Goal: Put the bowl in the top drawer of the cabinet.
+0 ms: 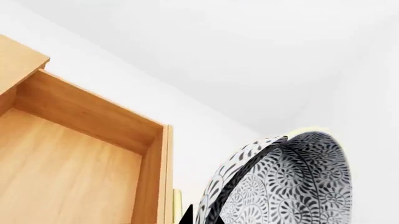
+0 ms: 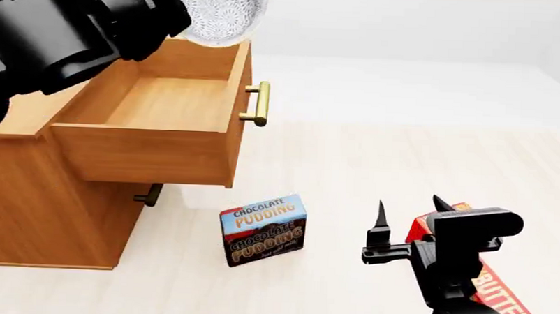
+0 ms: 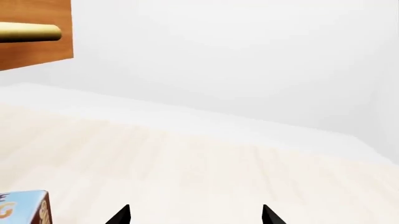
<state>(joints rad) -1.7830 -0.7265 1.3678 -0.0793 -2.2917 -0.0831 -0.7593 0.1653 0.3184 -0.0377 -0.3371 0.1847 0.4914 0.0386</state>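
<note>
A blue chocolate pudding box (image 2: 263,230) stands upright on the pale floor (image 2: 373,167), with a red butter box (image 2: 495,290) lying well apart beside it.

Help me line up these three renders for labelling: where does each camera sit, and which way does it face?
Head view: on the robot's head, looking down over the open top drawer, pudding box and both arms.
Left wrist view: near the left gripper, facing the drawer's inside and the held bowl.
Right wrist view: near the right gripper, open, facing across the floor.
Shared: the bowl and drawer show in head and left wrist views; the pudding box in head and right wrist views.
</note>
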